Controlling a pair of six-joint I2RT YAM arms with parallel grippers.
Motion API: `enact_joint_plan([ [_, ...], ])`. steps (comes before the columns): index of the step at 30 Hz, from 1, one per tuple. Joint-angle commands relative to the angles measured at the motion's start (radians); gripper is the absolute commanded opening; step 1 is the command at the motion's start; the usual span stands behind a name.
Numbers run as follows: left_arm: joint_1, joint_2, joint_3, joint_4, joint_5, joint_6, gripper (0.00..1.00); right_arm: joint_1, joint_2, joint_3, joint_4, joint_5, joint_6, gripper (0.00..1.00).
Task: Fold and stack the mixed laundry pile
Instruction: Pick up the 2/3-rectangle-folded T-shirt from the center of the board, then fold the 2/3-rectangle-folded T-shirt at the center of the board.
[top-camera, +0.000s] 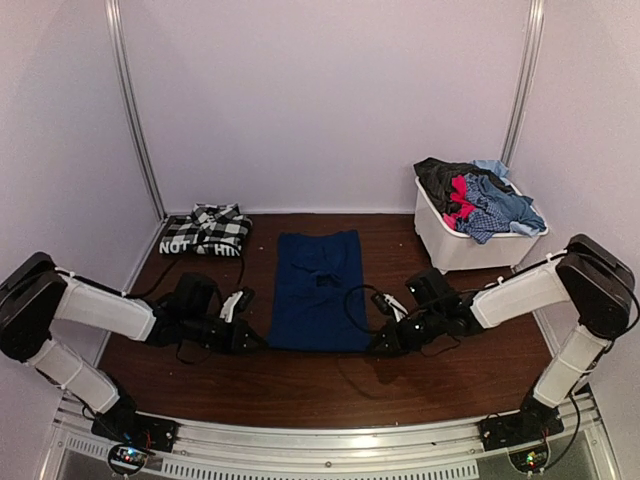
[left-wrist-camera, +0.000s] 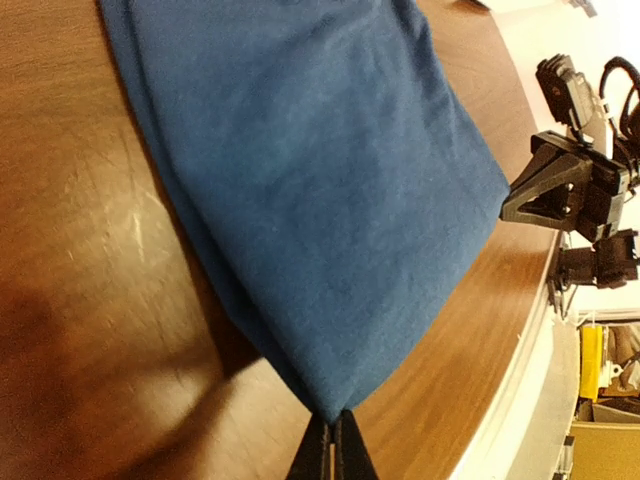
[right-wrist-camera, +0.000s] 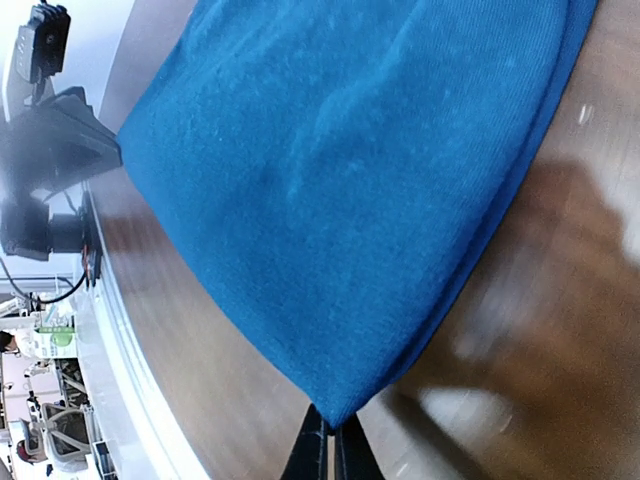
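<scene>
top view high, looking down over whole table (top-camera: 300, 385); wrist views low, close, sharing navy piece (top-camera: 318, 290)

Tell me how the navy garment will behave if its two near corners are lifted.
Probably floppy: the navy garment lies flat with soft wrinkles, so its middle would likely sag between the left claw and right claw, each shut on a corner. Likely light: the folded layers look thin.

Left arm (top-camera: 100, 308) and right arm (top-camera: 520, 292) match: white link shells, fat black joint housings, loose black cables looping just behind the mostly black left gripper (top-camera: 258, 342) and right gripper (top-camera: 380, 347).
</scene>
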Motion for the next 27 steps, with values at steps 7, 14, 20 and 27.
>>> enact_joint_plan([
  [7,-0.037,-0.398,0.03,-0.357,-0.157,0.001,0.0,0.045,-0.317,0.003,-0.179,0.123,0.048,0.0],
  [14,0.025,-0.191,0.266,-0.365,-0.202,0.066,0.0,-0.05,-0.139,0.266,-0.303,0.13,-0.077,0.0],
  [20,0.124,0.09,0.518,-0.338,-0.179,0.124,0.0,-0.132,0.086,0.515,-0.357,0.127,-0.178,0.0],
  [27,0.148,0.438,0.701,-0.261,-0.113,0.156,0.0,-0.175,0.371,0.701,-0.363,0.148,-0.242,0.0],
])
